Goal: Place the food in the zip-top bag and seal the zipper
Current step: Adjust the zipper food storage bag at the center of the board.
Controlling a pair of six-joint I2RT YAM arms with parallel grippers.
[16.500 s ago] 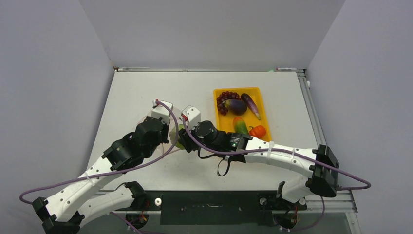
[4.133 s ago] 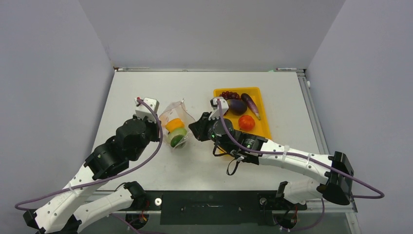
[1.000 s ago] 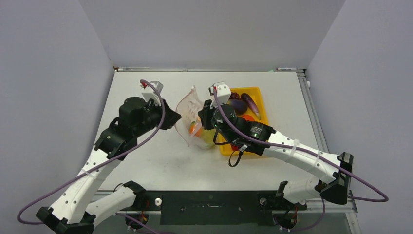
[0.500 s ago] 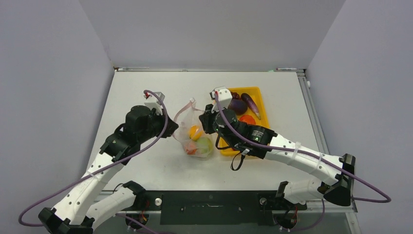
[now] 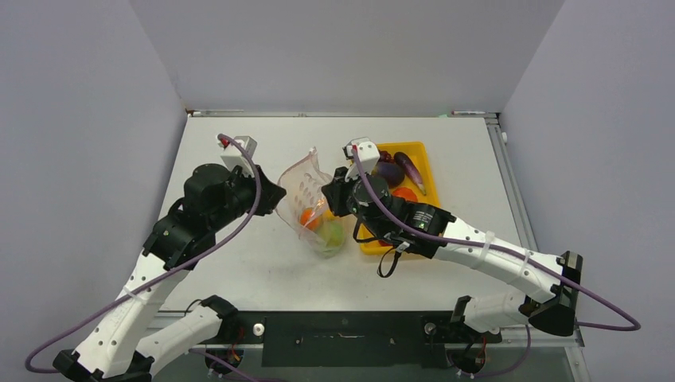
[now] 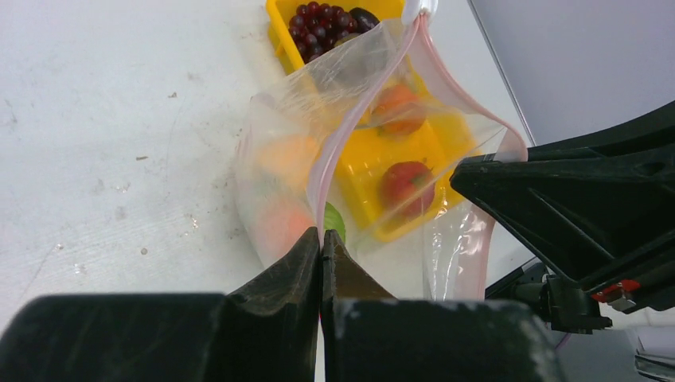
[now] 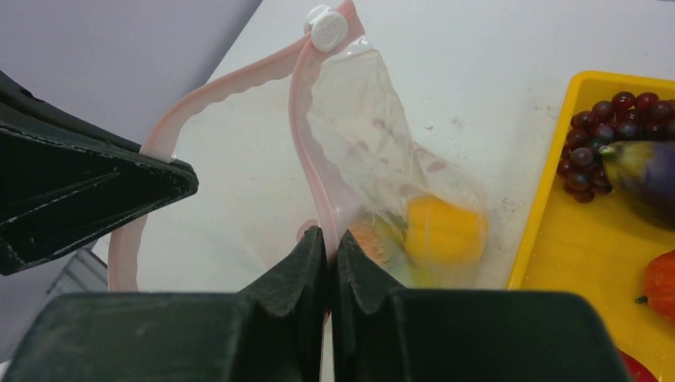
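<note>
Left gripper (image 6: 321,239): jaws pinched closed on the left lip of the zip-top bag (image 5: 305,191), right on the zipper (image 7: 298,119) strip
Bag position: hangs between the two grippers, left of the yellow tray (image 5: 435,183), mouth spread open; can't tell if its bottom rests on the table (image 5: 223,143)
Handling: thin floppy film, light, likely slippery; only the zipper strip looks to have any stiffness, so hold there, not the wall
Food in bag: orange piece (image 5: 310,216) and green fruit (image 5: 332,233) sit at the bottom, will likely roll if the bag tips
Right gripper (image 7: 326,235): clamped closed on the opposite lip
Slider (image 7: 325,29): white tab at far end of zipper
Tray: grape bunch (image 7: 595,119), eggplant (image 7: 646,171), red piece (image 7: 659,285) not yet bagged
</note>
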